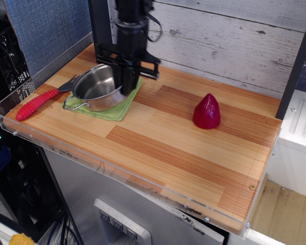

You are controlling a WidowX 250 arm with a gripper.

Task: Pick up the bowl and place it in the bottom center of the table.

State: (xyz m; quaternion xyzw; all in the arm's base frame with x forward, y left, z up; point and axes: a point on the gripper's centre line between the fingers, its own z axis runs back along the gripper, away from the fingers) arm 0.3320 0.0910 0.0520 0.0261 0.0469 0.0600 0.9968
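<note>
The shiny steel bowl (96,88) with wire loop handles is at the back left of the striped wood table (183,148), over a green cloth (118,109). It is tilted, its right side higher than its left. My gripper (127,88) comes down from above and is shut on the bowl's right rim, one finger inside and one outside. I cannot tell whether the bowl's left edge still touches the cloth.
A dark red cone (206,111) stands right of center. A fork with a red handle (38,102) lies at the left, beside the cloth. A clear acrylic edge (117,176) runs along the table's front. A plank wall stands behind.
</note>
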